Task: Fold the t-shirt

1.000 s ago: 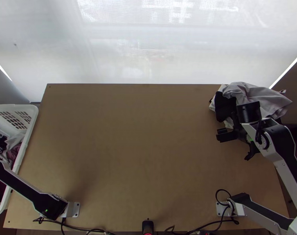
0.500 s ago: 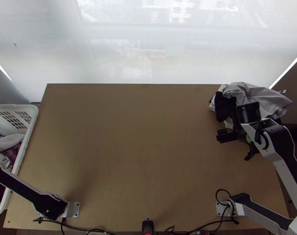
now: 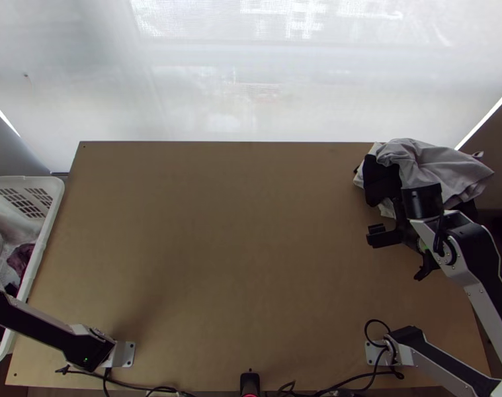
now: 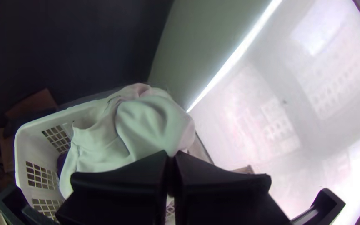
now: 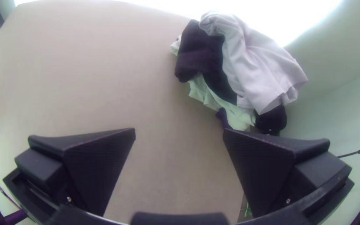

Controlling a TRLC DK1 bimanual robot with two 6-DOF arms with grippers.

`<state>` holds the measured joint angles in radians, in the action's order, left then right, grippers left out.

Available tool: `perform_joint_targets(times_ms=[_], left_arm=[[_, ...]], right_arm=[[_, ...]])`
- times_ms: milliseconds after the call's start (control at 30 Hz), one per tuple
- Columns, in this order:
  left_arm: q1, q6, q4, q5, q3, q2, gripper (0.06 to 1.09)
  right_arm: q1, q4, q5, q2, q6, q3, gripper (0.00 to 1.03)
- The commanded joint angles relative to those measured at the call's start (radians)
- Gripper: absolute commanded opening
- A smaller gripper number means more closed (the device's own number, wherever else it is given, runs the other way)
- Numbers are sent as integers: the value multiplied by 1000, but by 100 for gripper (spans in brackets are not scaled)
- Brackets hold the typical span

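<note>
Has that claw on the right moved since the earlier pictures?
Yes: seen from above, the right gripper has shifted slightly toward the near side, away from the far edge of the table.

We see a white basket point(image 3: 50, 221) beside the table point(image 3: 237, 231), with dark red cloth point(image 3: 19, 258) inside. We spot a messy clothes heap point(image 3: 419, 160) at the far right corner. Past the table we see a pale screen point(image 3: 251, 86).

Bright pale blind point(image 3: 251, 79); wooden table point(image 3: 237, 251)
</note>
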<state>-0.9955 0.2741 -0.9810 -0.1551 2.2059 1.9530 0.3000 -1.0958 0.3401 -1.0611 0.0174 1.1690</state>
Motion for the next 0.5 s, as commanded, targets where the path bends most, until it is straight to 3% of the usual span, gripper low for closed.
perform_joint_targets(times_ms=[0,233,467], left_arm=[[138,16,-104,-113,-2,-284,10],[437,43,-74,-112,-3,-460,10],[871,43,-94,-109,-61,-506,10]], right_arm=[[7,25,-1,32,-7,-45,98],[13,39,-3,56,-14,-68,98],[-1,39,-1,85,-14,-74,98]])
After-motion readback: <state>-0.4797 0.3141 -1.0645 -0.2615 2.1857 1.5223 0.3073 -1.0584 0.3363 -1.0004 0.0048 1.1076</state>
